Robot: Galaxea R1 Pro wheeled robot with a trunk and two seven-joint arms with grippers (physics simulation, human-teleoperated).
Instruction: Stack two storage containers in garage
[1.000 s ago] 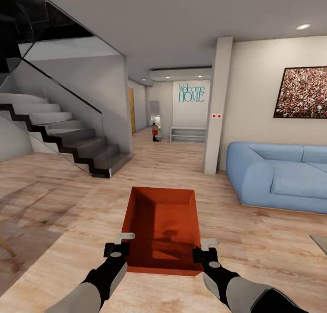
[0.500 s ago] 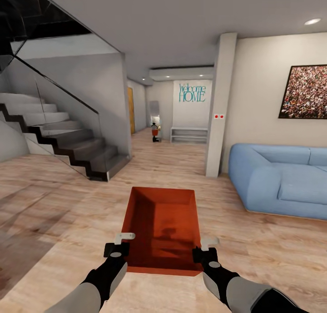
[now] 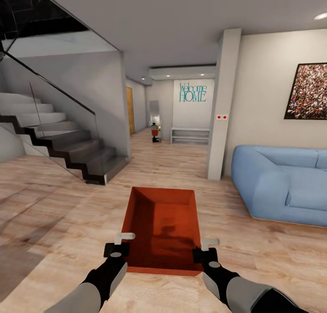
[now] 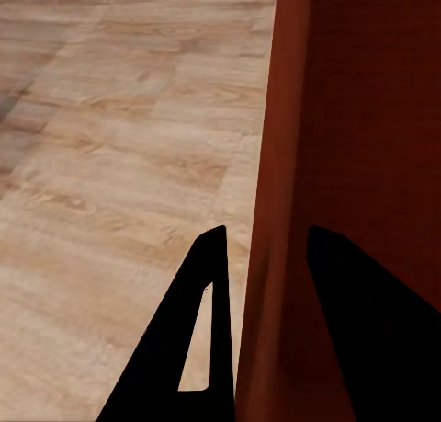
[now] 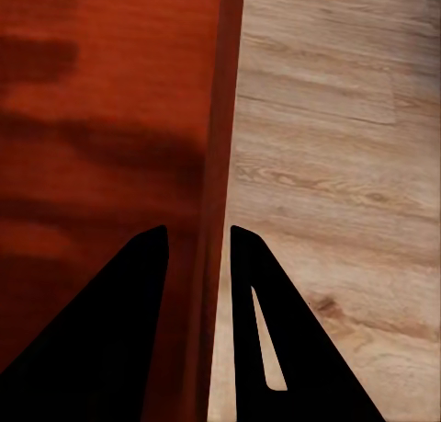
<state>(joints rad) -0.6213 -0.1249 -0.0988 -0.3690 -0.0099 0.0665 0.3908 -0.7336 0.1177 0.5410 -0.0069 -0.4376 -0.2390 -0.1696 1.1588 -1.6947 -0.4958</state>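
You hold one orange-red rectangular open bin (image 3: 162, 229) out in front, your left gripper (image 3: 119, 243) and right gripper (image 3: 205, 249) each pinched onto a side wall. You are on the light wood plank floor (image 3: 59, 213), facing a hallway past the blue sofa (image 3: 281, 183). The garage trip, the second bin and the stacking all look yet to do.

The storage container (image 3: 162, 229) sits centred in front of the robot, above the plank floor (image 3: 54, 213). The left hand (image 3: 119, 243) straddles its left wall near the near corner; the right hand (image 3: 205, 248) straddles its right wall. A staircase (image 3: 59, 145) stands to the left, a sofa (image 3: 281, 186) to the right, a pillar (image 3: 223, 104) between sofa and hallway. A shelf (image 3: 190, 135) lies beyond, at the hallway end.
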